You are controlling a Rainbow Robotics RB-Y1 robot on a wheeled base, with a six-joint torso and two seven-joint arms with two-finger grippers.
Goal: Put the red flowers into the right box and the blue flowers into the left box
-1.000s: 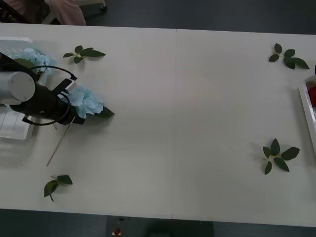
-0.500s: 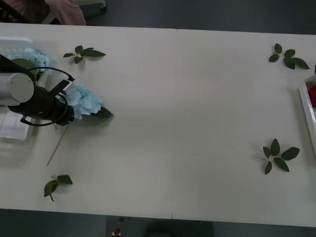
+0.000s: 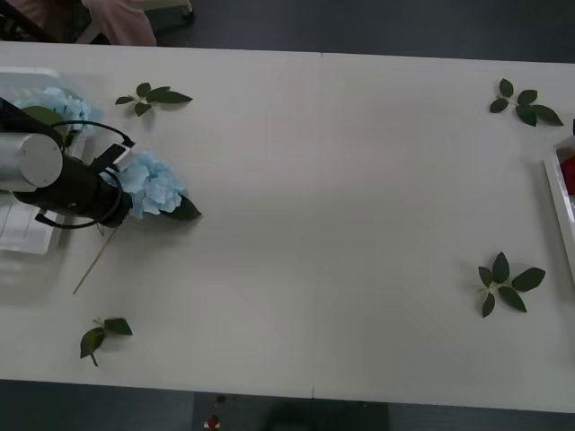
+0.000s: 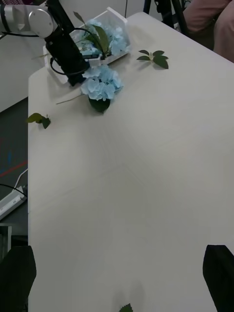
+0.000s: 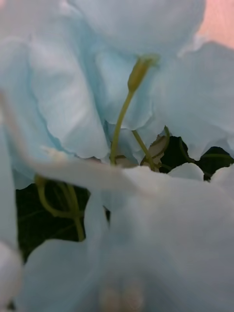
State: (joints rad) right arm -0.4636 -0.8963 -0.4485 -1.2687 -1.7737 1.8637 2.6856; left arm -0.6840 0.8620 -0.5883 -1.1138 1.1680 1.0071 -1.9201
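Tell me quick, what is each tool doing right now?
Left tool: shut, holding the blue flower beside the left box.
Right tool: open, holding nothing, above the table.

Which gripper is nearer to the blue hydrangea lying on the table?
Left. The left gripper is right at the blue hydrangea, beside the left box. The right gripper hangs far away over bare table.

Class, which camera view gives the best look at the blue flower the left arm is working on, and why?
The right wrist view: the blue flower shows whole, with head, leaf and stem beside the left gripper. The front view shows it from above, partly covered by the arm. The left wrist view shows petals too close to tell the flower's shape.
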